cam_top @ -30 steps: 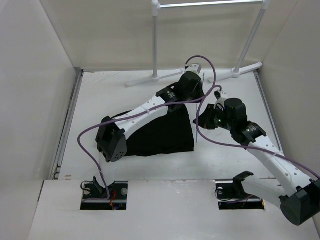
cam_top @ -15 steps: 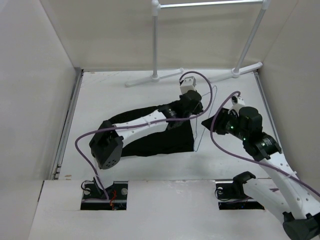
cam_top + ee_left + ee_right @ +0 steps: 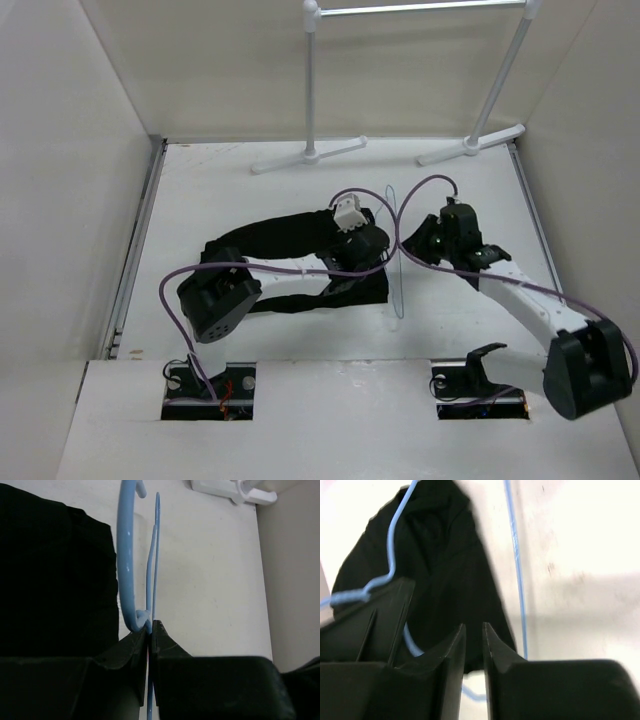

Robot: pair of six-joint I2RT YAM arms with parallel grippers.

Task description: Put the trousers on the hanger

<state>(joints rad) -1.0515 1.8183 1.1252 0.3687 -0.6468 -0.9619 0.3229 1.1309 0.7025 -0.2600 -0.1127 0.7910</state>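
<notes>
The black trousers (image 3: 285, 232) lie crumpled on the table's middle, partly under my left arm. They also show in the left wrist view (image 3: 55, 580) and the right wrist view (image 3: 445, 555). The thin pale blue hanger (image 3: 398, 262) stands edge-on just right of them. My left gripper (image 3: 383, 250) is shut on the hanger's wire (image 3: 156, 540) at the foot of its hook (image 3: 122, 555), jaws pinched (image 3: 150, 627). My right gripper (image 3: 413, 243) is just right of the hanger, apart from it. Its jaws (image 3: 473, 630) stand a narrow gap apart with nothing between them, and the hanger wire (image 3: 516, 555) passes to their right.
A white garment rack (image 3: 311, 80) with a metal rail stands at the back, its feet (image 3: 305, 157) on the table. White walls close in on the left and right. Purple cables (image 3: 300, 268) loop over the arms and the trousers.
My left gripper has pulled back toward the near edge, bringing the hanger with it over the trousers' right end. My right gripper swung right, then back left beside the hanger.
</notes>
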